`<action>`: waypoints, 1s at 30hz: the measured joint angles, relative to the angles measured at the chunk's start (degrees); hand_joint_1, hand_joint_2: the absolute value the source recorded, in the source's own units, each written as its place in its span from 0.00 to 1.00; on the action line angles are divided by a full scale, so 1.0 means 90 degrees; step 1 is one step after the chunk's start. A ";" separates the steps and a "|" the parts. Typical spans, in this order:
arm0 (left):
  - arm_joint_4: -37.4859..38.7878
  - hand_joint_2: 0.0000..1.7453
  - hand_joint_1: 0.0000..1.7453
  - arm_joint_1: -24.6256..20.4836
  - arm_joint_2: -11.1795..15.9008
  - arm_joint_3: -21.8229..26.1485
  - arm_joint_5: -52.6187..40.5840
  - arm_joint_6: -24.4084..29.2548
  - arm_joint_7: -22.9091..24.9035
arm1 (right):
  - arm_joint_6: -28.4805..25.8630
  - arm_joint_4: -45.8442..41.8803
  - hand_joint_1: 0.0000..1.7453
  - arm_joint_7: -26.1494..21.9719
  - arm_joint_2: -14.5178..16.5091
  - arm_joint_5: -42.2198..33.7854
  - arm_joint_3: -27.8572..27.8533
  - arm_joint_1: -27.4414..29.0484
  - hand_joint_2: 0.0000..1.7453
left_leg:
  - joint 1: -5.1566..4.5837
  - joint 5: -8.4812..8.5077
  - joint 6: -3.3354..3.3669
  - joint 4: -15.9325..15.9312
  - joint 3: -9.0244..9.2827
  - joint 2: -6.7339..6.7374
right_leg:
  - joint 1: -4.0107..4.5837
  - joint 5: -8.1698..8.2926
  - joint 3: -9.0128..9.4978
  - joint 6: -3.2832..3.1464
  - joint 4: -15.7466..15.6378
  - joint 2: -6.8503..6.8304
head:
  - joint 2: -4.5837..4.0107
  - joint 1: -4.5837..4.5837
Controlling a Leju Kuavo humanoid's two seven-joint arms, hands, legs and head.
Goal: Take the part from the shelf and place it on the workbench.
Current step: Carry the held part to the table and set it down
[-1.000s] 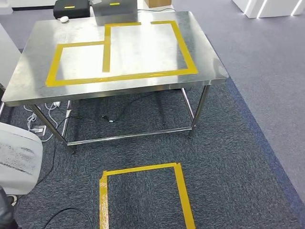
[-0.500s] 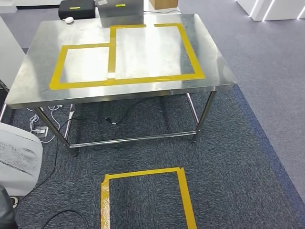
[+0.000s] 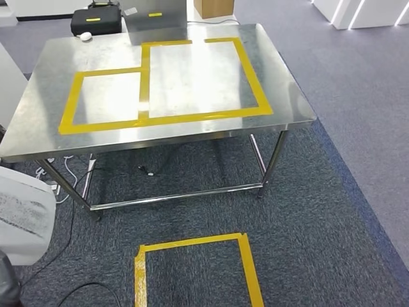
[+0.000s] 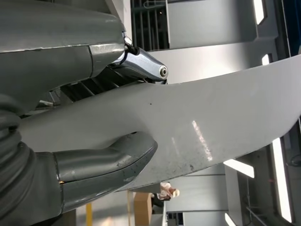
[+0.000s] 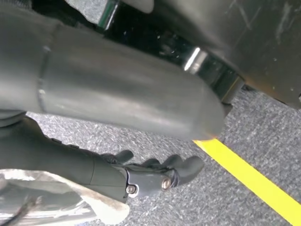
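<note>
The part (image 3: 22, 214) is a large white curved panel with grey scuffs, low at my left in the head view. In the left wrist view my left hand (image 4: 81, 162) grips the part (image 4: 213, 127), thumb on one face and fingers (image 4: 142, 66) on the other. The steel workbench (image 3: 43, 121) stands ahead, with yellow tape rectangles (image 3: 144, 96) on its top. My right hand (image 5: 106, 94) hangs over the carpet, its thumb and dark, slightly curled fingers (image 5: 160, 176) apart, with nothing between them.
A black case (image 3: 94, 19), a white mouse (image 3: 85, 36), a grey box (image 3: 154, 16) and a cardboard box (image 3: 213, 7) sit at the workbench's far edge. A yellow tape square (image 3: 193, 243) marks the carpet before it. Cables (image 3: 62, 173) lie under its left end.
The whole picture has shifted a little, so the camera has moved before the workbench. The white part stays at my lower left.
</note>
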 joint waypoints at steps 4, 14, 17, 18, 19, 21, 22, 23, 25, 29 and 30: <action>-0.0001 1.00 1.00 0.0013 -0.0002 0.0001 -0.0001 0.0001 0.0001 | 0.0003 0.0010 0.00 -0.0001 -0.0001 0.0002 0.0029 -0.0020 0.00 | 0.0025 -0.0059 0.0175 -0.0149 0.0178 -0.0024 | 0.0003 -0.0026 0.0043 0.0138 0.0151 -0.0011 | 0.0001 0.0032; 0.0001 1.00 1.00 0.0017 -0.0001 0.0002 -0.0004 -0.0001 0.0000 | 0.0005 0.0036 0.00 -0.0001 -0.0005 -0.0018 0.0061 -0.0012 0.00 | -0.0008 -0.0554 0.0187 -0.0199 0.0777 -0.0033 | 0.0069 0.0433 -0.0967 0.0007 0.0427 -0.0013 | 0.0002 0.0063; 0.0002 1.00 1.00 0.0017 0.0001 0.0000 0.0000 0.0013 0.0009 | 0.0006 0.0051 0.00 -0.0001 -0.0008 -0.0075 0.0083 -0.0011 0.00 | -0.0010 -0.0592 0.0066 -0.0198 0.0940 -0.0036 | 0.0089 0.0431 -0.0836 -0.0109 0.0256 -0.0015 | 0.0002 0.0055; 0.0002 1.00 1.00 0.0018 0.0001 -0.0001 0.0002 0.0019 0.0013 | 0.0005 0.0053 0.00 -0.0001 -0.0008 -0.0097 0.0088 -0.0008 0.00 | -0.0013 -0.0582 0.0036 -0.0120 0.0977 -0.0031 | 0.0072 0.0481 -0.0747 -0.0146 0.0204 -0.0014 | 0.0002 0.0057; 0.0002 1.00 1.00 0.0012 0.0003 -0.0002 0.0003 0.0024 0.0016 | 0.0004 0.0054 0.00 -0.0001 -0.0008 -0.0114 0.0097 -0.0010 0.00 | -0.0013 -0.0587 0.0011 0.0047 0.0942 -0.0026 | 0.0051 0.0494 -0.0658 -0.0181 0.0165 -0.0014 | 0.0002 0.0041; 0.0002 1.00 1.00 -0.0003 0.0015 -0.0003 0.0004 0.0029 0.0024 | -0.0001 0.0055 0.00 0.0005 -0.0008 -0.0153 0.0124 -0.0018 0.00 | 0.0002 -0.0782 -0.0043 0.0641 0.0615 -0.0016 | 0.0024 0.0450 -0.0501 -0.0216 0.0124 -0.0017 | 0.0002 0.0010; 0.0002 1.00 1.00 -0.0006 0.0021 -0.0003 0.0005 0.0031 0.0024 | -0.0002 0.0055 0.00 0.0013 -0.0008 -0.0175 0.0140 -0.0018 0.00 | 0.0012 -0.0955 -0.0070 0.0992 0.0364 -0.0014 | 0.0022 0.0407 -0.0465 -0.0228 0.0120 -0.0013 | 0.0002 -0.0005; 0.0002 1.00 1.00 -0.0004 0.0025 -0.0003 0.0005 0.0033 0.0025 | -0.0002 0.0055 0.00 0.0025 -0.0008 -0.0198 0.0158 -0.0015 0.00 | 0.0022 -0.1123 -0.0094 0.1279 0.0118 -0.0014 | 0.0021 0.0361 -0.0428 -0.0228 0.0120 -0.0008 | 0.0002 -0.0002; 0.0004 1.00 1.00 0.0000 0.0033 -0.0003 0.0005 0.0038 0.0025 | -0.0001 0.0055 0.00 0.0049 -0.0010 -0.0235 0.0193 -0.0011 0.00 | 0.0032 -0.1175 -0.0115 0.1374 -0.0158 -0.0013 | 0.0021 0.0258 -0.0318 -0.0219 0.0121 0.0006 | 0.0002 -0.0003; 0.0008 1.00 1.00 -0.0004 0.0057 -0.0005 0.0001 0.0044 0.0029 | 0.0002 0.0061 0.00 0.0061 -0.0015 -0.0282 0.0273 -0.0028 0.00 | 0.0009 -0.0192 -0.0047 0.0215 -0.0053 0.0006 | 0.0030 0.0016 -0.0073 -0.0127 0.0116 0.0018 | 0.0000 -0.0008; 0.0011 1.00 1.00 -0.0003 0.0059 -0.0007 0.0001 0.0044 0.0032 | 0.0006 0.0064 0.00 0.0064 -0.0019 -0.0290 0.0288 -0.0035 0.00 | -0.0006 -0.0094 -0.0017 0.0075 -0.0037 0.0012 | 0.0035 -0.0030 -0.0046 -0.0089 0.0100 0.0014 | 0.0000 -0.0010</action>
